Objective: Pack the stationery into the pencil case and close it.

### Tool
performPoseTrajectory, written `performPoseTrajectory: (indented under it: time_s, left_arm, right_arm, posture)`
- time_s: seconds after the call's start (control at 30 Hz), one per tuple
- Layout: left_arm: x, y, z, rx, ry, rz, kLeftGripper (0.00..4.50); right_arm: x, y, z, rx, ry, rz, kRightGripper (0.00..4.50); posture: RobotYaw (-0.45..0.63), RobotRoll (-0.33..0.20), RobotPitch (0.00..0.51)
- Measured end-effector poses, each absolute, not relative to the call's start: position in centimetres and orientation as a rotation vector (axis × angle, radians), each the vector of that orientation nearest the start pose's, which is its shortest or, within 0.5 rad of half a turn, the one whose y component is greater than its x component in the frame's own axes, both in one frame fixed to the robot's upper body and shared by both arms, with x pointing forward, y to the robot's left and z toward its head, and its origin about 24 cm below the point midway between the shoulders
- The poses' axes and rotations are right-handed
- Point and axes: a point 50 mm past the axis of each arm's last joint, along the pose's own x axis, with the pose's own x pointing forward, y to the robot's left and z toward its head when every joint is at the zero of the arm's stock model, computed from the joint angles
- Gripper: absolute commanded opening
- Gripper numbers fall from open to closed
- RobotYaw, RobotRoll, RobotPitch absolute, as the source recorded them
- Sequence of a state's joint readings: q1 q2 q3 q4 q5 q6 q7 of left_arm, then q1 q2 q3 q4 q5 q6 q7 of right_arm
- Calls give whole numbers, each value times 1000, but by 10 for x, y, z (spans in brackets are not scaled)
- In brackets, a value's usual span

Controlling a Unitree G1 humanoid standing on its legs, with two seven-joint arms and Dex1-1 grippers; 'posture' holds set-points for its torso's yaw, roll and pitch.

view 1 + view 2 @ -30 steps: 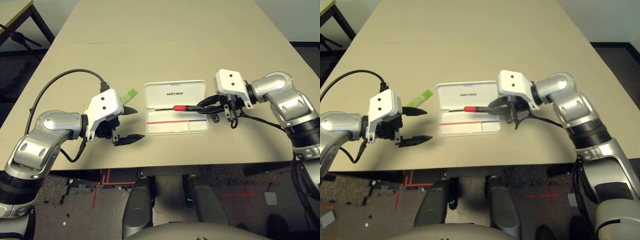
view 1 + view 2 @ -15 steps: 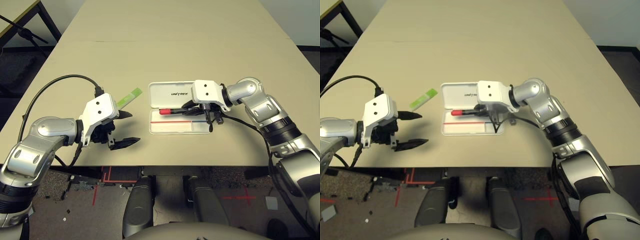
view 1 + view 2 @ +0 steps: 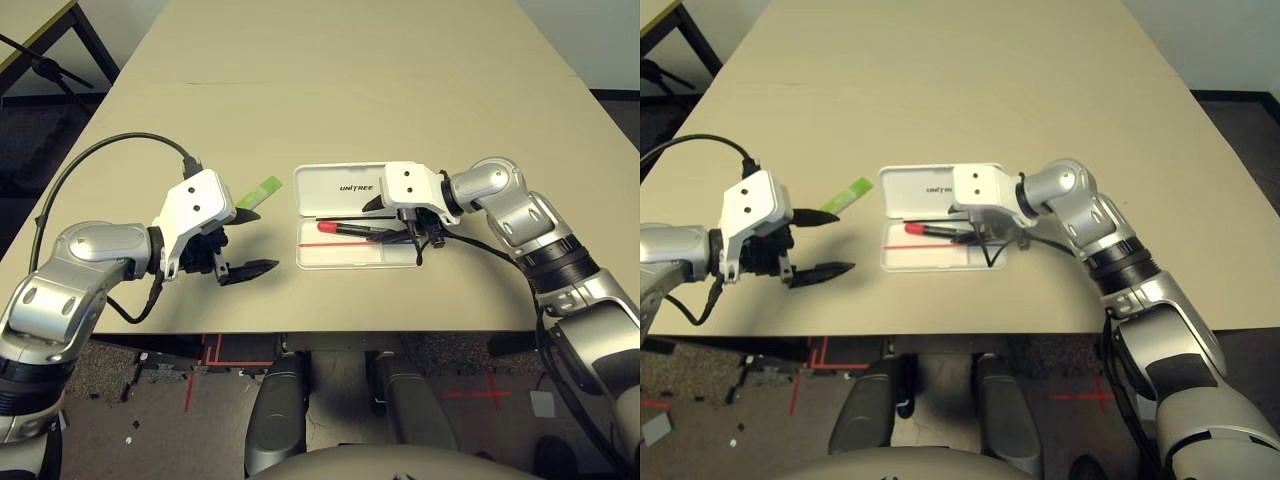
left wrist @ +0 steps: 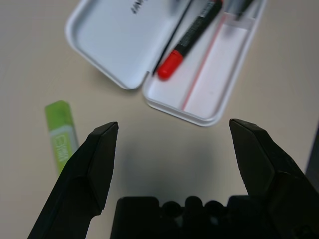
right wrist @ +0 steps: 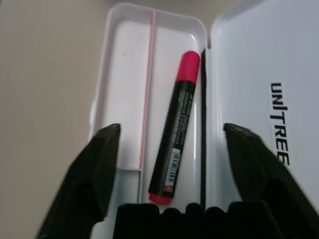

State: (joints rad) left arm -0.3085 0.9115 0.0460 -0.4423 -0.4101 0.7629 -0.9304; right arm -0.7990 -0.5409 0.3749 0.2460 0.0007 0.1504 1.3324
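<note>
**Marker lies in the open case, both grippers spread and empty**

Nearest the robot, the left gripper (image 3: 243, 241) hangs just above the tan table (image 3: 350, 90) on the near left, its two black tapered fingers (image 4: 97, 154) spread wide with nothing between them. Just beyond it lies one flat light-green strip (image 3: 258, 192), rectangular, resting on the bare tabletop beside the case's left end and apart from it.

In the middle sits one white pencil case (image 3: 352, 258), hard smooth plastic with rounded corners, lid folded back flat and printed "UNITREE", a thin red-and-blue line running along the tray. One red marker (image 5: 175, 134) with a black label band lies inside the tray along the hinge side, its red cap toward the left end.

The right gripper (image 3: 397, 222) hovers over the case's right end, fingers (image 5: 97, 164) released and standing wide on either side of the marker, not touching it
</note>
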Motion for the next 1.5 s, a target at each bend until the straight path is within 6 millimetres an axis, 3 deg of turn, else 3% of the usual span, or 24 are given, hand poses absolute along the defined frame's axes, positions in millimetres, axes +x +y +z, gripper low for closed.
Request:
performPoseTrajectory:
  time_s: [0.43,0.7,1.13,1.5]
  left_arm:
    - [285,216,191,422,327,-649,4500]
    - [314,220,182,406,398,-555,4500]
    - [338,217,162,378,488,-582,4500]
    - [344,237,144,375,608,-489,4500]
  right_arm:
    - [321,-173,184,-659,144,1533,4453]
    - [304,-208,192,-496,171,1572,4453]
    - [278,-223,194,-349,95,1580,4453]
    - [265,-221,195,-308,91,1559,4453]
  posture:
    - [96,0,160]
    - [22,0,165]
    - [-80,0,207]
    - [-97,0,219]
